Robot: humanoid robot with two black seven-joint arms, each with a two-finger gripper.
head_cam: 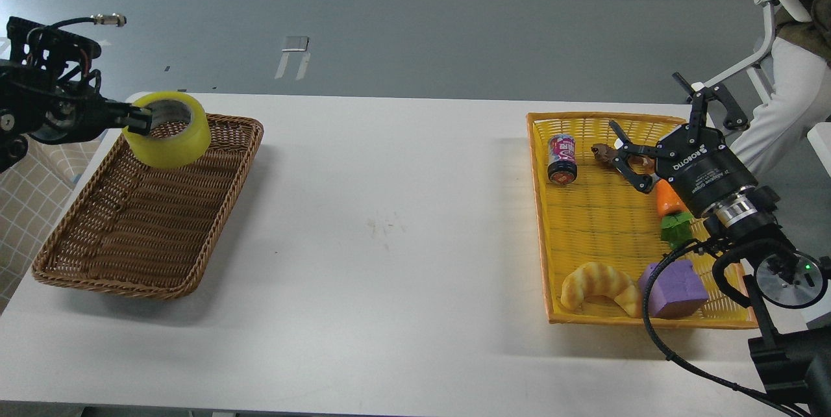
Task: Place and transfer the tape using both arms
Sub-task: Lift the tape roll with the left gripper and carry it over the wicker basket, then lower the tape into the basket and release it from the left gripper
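I am pinching the tape (167, 129) in my left gripper (137, 119) over the brown basket (84, 267); my right gripper (628, 158) is hanging open. A rim grip could slip.

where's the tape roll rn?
Head view, far left: the tape roll is held in the left hand, lifted over the far end of the brown wicker basket.
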